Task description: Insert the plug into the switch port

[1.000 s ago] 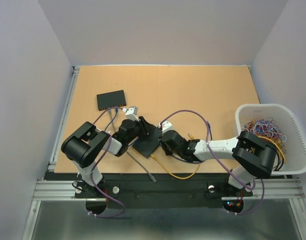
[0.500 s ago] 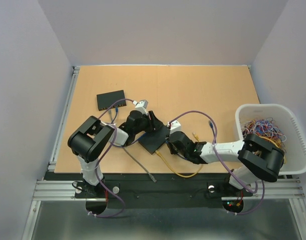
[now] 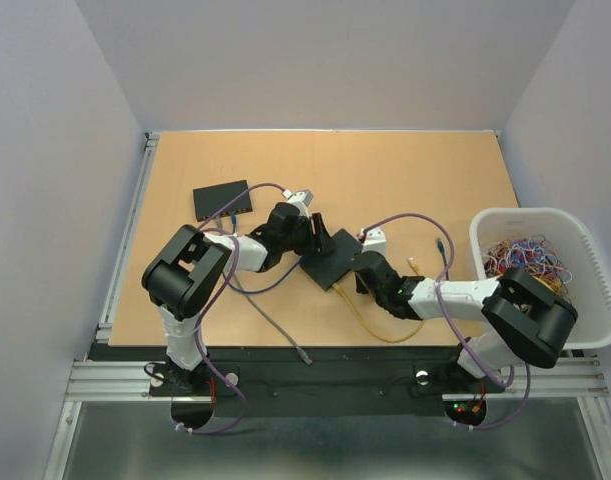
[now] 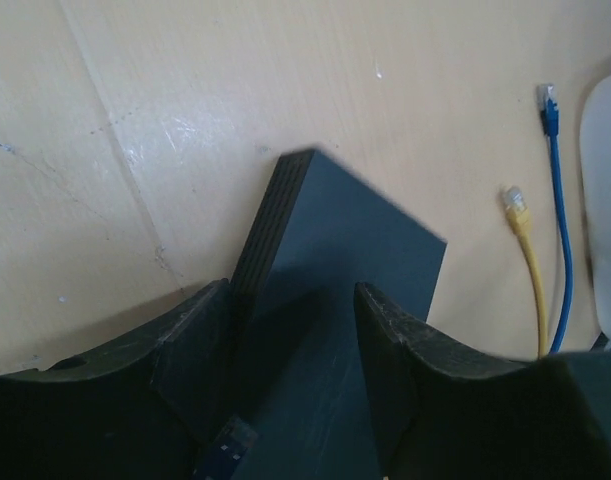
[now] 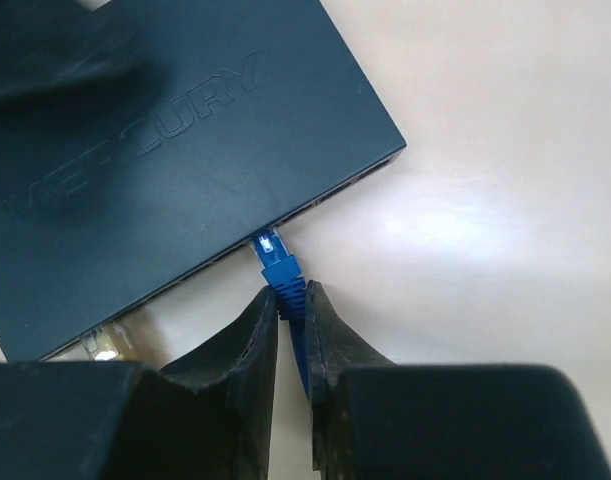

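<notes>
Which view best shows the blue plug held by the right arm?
Right wrist: the blue plug sits close up, pinched between the fingers, tip at the port edge of the switch. Top external hides it under the right arm. Left wrist shows the switch, not this plug.

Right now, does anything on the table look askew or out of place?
Yes. A gray cable runs off the table at its near edge, its end on the black rail. The switch at which the right hand holds the blue plug lies skewed to the table edges. Nothing looks spilled or broken.
</notes>
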